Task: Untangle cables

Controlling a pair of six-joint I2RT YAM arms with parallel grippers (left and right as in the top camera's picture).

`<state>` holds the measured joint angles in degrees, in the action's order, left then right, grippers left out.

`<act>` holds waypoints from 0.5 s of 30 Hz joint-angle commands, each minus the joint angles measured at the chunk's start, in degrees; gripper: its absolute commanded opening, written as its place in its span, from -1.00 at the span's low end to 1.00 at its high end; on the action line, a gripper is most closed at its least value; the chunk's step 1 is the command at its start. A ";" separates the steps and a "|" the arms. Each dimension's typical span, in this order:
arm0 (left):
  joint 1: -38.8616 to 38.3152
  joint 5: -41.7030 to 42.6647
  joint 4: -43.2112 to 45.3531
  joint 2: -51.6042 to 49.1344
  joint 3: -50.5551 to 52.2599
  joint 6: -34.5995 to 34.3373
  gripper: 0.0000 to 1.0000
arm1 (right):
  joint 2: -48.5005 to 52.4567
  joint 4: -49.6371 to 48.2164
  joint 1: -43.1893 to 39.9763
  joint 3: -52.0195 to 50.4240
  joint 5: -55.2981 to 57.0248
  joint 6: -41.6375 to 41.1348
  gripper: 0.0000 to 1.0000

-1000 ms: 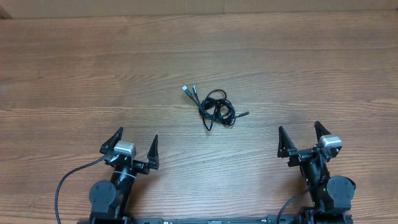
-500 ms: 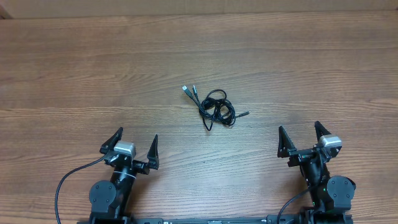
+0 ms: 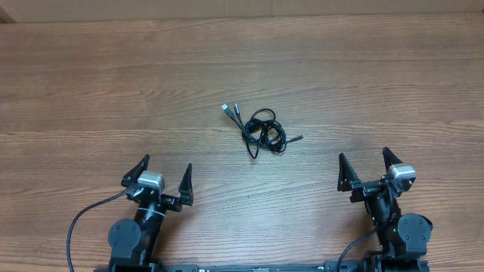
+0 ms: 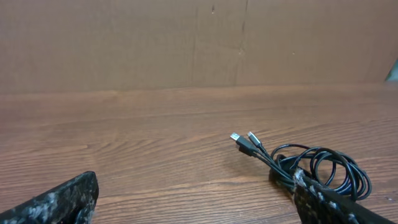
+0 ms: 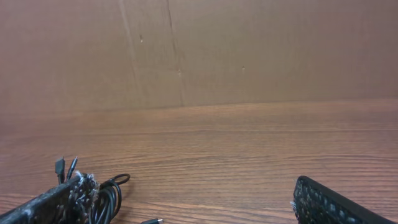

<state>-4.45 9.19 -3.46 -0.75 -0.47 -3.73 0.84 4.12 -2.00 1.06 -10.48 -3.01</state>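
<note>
The cables point(image 3: 261, 131) lie in 1 small bunch near the middle of the wood-grain counter point(image 3: 91, 75), ahead of both arms and well apart from each. They are thin black cords wound into a few loose overlapping loops. 2 plug ends stick out side by side at the far left of the bunch, 1 of them a silvery USB plug point(image 3: 225, 109). Another small plug point(image 3: 299, 138) pokes out on the right side.

The left fingers point(image 3: 187, 181) stand spread wide at the near edge of the counter, with nothing between them. The right fingers point(image 3: 342, 172) are spread just as wide on the other side and also have hold of nothing. A thin black wire point(image 3: 83, 219) curves away from the left gripper.

In the left wrist view, the left fingers point(image 4: 56, 202) frame bare wood. The cables point(image 4: 273, 160) sit ahead and to the right, partly behind the right-hand fingertip, with their 2 plugs point(image 4: 236, 137) pointing away. In the right wrist view, the right fingers point(image 5: 336, 205) are parted. The cables point(image 5: 109, 199) show low on the left, just past the left-hand fingertip. A plain brown panel point(image 4: 124, 43) rises behind the counter.
</note>
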 commanded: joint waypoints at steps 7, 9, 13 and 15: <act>0.31 3.19 -0.15 0.42 0.11 -9.53 0.99 | -0.68 -0.15 -0.26 -0.57 0.33 -0.20 1.00; 0.31 4.00 -0.15 0.24 0.04 -10.27 0.99 | -0.68 -0.15 -0.26 -0.57 0.35 -0.17 1.00; 0.31 4.37 -0.20 -0.98 -0.02 -9.66 1.00 | -0.68 -0.15 -0.26 -0.57 0.35 -0.20 1.00; 0.31 4.37 -0.39 -1.75 -0.22 -7.50 1.00 | -0.68 -0.15 -0.26 -0.57 0.35 -0.20 1.00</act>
<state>-4.45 11.86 -3.42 -1.19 -0.47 -12.10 0.84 4.12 -2.00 1.06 -10.48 -2.98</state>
